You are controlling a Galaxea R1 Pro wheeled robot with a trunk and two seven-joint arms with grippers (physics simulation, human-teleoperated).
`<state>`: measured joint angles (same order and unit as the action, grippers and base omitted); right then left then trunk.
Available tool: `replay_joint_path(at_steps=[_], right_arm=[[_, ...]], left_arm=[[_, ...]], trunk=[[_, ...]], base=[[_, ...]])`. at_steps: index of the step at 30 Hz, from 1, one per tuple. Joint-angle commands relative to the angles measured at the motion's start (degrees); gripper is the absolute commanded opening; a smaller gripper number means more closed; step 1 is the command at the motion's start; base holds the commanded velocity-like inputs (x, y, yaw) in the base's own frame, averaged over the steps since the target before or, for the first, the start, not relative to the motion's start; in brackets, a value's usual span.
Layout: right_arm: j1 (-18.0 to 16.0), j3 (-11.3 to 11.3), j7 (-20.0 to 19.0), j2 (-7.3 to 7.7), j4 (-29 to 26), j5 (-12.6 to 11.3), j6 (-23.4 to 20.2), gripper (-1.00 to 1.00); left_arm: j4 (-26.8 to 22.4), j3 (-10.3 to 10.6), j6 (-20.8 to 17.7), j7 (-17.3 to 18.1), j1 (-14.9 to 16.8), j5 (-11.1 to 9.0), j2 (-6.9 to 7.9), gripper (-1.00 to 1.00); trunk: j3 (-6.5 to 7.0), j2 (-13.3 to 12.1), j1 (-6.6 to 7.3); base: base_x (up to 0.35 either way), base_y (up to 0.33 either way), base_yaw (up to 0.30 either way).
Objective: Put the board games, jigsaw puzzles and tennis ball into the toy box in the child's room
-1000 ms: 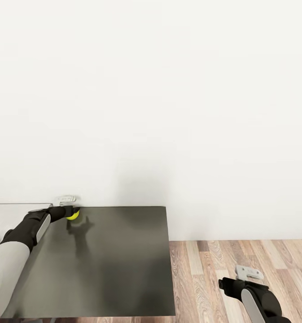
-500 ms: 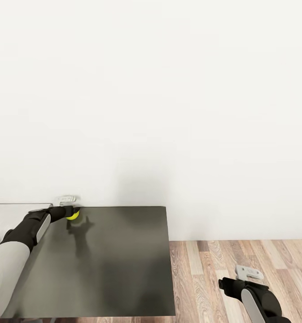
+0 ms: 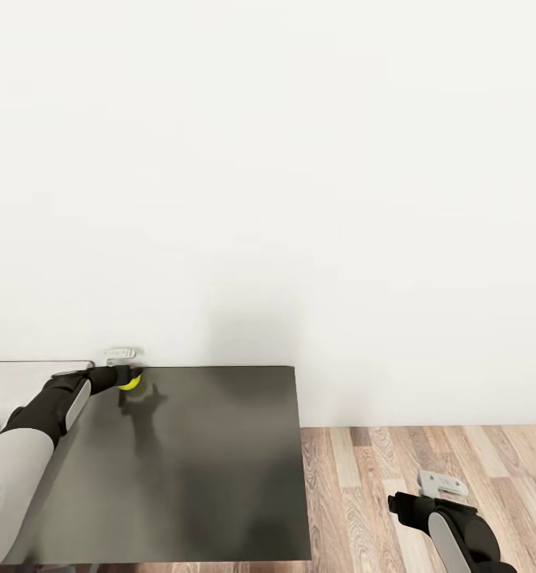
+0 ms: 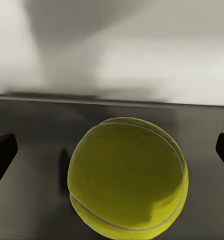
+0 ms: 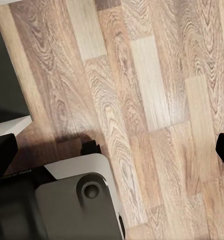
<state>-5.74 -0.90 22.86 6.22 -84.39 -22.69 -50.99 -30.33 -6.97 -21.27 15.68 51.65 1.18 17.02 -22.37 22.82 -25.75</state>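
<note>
The tennis ball [image 3: 129, 383] is small and yellow-green. It rests at the back left corner of the dark grey table, close to the white wall. My left gripper [image 3: 133, 377] reaches to it from the left. In the left wrist view the tennis ball [image 4: 127, 177] lies between the two dark fingertips [image 4: 2, 152], which stand wide apart and clear of it, so my left gripper [image 4: 112, 155] is open. My right gripper [image 3: 393, 503] hangs low over the wood floor, right of the table, open with nothing in it.
A strip of the light-grey table [image 3: 21, 380] top joins the dark grey table at the left. The wood-plank floor [image 3: 427, 454] lies to the right. The right wrist view looks down on the floor [image 5: 141, 75] and the robot's grey base [image 5: 77, 200].
</note>
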Motion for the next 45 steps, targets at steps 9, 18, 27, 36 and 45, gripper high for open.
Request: replay_joint_path(at_steps=[9,18,27,36,45], right_arm=[[-0.06,0.02,0.52,0.07,-0.07,-0.72,-0.16,1.0],[-0.04,0.02,0.52,0.11,-0.07,-0.86,-0.16,1.0],[-0.06,0.02,0.52,0.16,-0.07,-0.87,-0.16,1.0],[-0.04,0.02,0.52,0.24,-0.07,-0.87,-0.16,1.0],[-0.03,0.02,0.52,0.2,-0.07,-0.87,-0.16,1.0]], left_arm=[[-0.08,-0.26,-0.36,0.39,0.03,0.14,-0.05,-1.0],[-0.08,-0.24,-0.54,0.41,0.03,0.14,-0.16,-1.0],[-0.08,-0.24,-0.55,0.41,0.03,0.14,-0.22,-1.0],[-0.08,-0.24,-0.58,0.41,0.01,0.14,-0.23,-1.0],[-0.08,-0.44,-0.74,2.61,-0.03,0.0,0.06,-1.0]], trunk=[[-0.09,0.1,-0.03],[-0.09,0.1,-0.03],[-0.09,0.1,-0.03],[-0.08,0.1,-0.03],[0.54,0.1,-0.03]], base=[[0.0,0.0,0.0],[0.0,0.0,0.0],[0.0,0.0,0.0],[0.0,0.0,0.0],[0.0,0.0,-0.047]])
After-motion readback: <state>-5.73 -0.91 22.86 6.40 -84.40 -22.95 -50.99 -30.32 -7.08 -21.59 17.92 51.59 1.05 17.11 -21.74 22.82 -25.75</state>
